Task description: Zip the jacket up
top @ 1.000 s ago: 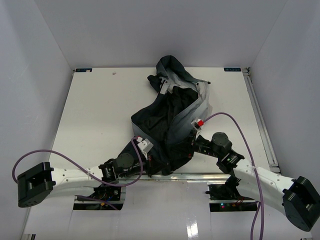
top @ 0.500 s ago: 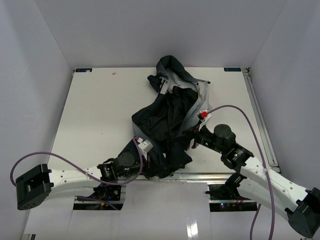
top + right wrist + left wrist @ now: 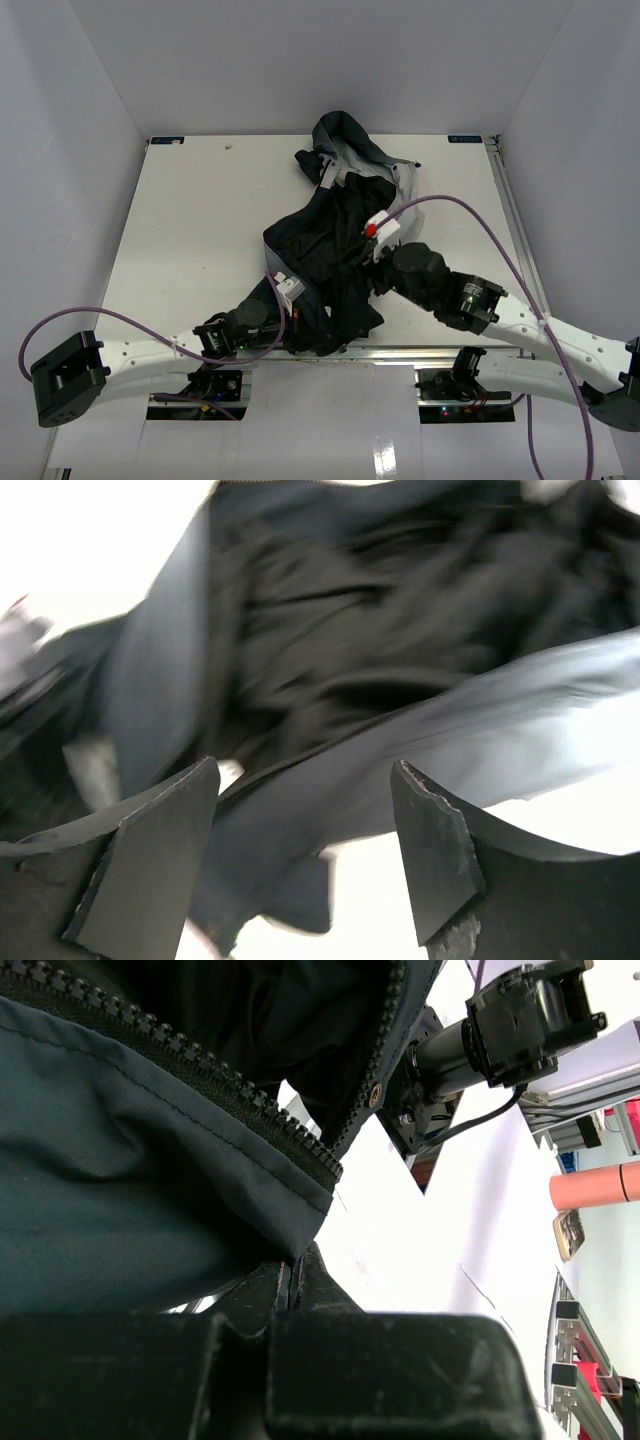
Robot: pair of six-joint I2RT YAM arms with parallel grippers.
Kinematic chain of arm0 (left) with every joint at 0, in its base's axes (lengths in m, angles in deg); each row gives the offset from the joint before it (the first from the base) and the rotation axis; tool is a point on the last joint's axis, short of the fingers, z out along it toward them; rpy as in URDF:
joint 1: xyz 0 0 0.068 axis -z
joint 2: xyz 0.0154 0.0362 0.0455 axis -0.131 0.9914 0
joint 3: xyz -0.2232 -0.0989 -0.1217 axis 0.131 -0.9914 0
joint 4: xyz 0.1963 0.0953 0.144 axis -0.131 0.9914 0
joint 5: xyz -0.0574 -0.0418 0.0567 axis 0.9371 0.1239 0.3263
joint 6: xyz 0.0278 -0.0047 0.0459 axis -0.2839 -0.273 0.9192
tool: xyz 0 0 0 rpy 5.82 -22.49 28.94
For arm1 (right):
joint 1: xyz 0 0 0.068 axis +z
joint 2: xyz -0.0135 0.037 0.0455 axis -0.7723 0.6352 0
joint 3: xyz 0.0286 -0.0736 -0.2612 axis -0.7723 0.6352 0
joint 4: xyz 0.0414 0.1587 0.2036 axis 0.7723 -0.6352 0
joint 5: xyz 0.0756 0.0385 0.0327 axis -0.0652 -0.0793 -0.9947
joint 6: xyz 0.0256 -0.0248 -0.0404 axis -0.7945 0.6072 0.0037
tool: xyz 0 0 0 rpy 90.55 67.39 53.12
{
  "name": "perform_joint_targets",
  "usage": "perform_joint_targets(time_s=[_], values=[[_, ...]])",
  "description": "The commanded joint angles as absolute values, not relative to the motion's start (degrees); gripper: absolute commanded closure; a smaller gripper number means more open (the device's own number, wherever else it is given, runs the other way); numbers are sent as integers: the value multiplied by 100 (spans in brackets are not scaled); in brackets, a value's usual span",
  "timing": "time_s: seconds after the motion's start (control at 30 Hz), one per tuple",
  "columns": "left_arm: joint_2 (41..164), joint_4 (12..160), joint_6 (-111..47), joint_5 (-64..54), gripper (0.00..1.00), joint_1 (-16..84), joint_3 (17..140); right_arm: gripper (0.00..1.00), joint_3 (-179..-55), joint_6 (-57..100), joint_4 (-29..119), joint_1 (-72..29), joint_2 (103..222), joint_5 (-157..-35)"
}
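the jacket (image 3: 340, 225) lies crumpled and unzipped in the middle of the white table (image 3: 200, 220), hood toward the far edge, hem at the near edge. the left gripper (image 3: 297, 1272) is closed tight, pinching the hem corner of the jacket just below the zipper teeth (image 3: 200, 1068). the right gripper (image 3: 300, 825) hangs over the dark folds near the jacket's middle with its jaws spread wide, holding nothing.
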State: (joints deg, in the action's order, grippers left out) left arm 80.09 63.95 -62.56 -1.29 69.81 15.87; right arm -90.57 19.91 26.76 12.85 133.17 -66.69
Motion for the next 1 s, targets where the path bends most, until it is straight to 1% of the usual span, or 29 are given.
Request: perform_joint_targets(time_s=[0.0,0.03,0.13,0.2,0.27,0.33,0.4,0.47,0.57,0.7,0.83,0.97], values=[[8065,6196,-6252,357,100,6728,1560,31,-9179,2427,2299,2900,13265,-4784],[8077,6137,-6269,422,100,6662,1542,32,-8971,2581,2488,3505,13271,-4232],[8084,6091,-6269,534,100,6609,1504,35,-8472,3096,2860,4512,13249,-3376],[8037,6124,-6258,557,100,6598,1487,37,-8219,3364,3105,4987,13199,-3199],[7951,6181,-6255,555,100,6589,1484,38,-7944,3801,3652,5614,13116,-3132],[7897,6217,-6249,549,100,6589,1478,38,-7617,4323,4068,5988,13109,-3131],[7828,6229,-6255,561,100,6582,1462,40,-7403,4550,4290,6076,13230,-3038],[7774,6249,-6252,578,100,6580,1452,44,-7298,4657,4402,6094,13360,-2968],[7748,6275,-6223,584,100,6580,1457,47,-7047,5000,4878,6097,13380,-3206],[7764,6277,-6197,633,100,6580,1466,46,-6636,5322,5432,6097,13205,-3720],[7823,6194,-6195,643,100,6571,1450,40,-6450,5413,5579,6097,13250,-4089],[7917,6058,-6230,695,100,6571,1426,36,-6418,5512,5680,6097,13419,-4072]])
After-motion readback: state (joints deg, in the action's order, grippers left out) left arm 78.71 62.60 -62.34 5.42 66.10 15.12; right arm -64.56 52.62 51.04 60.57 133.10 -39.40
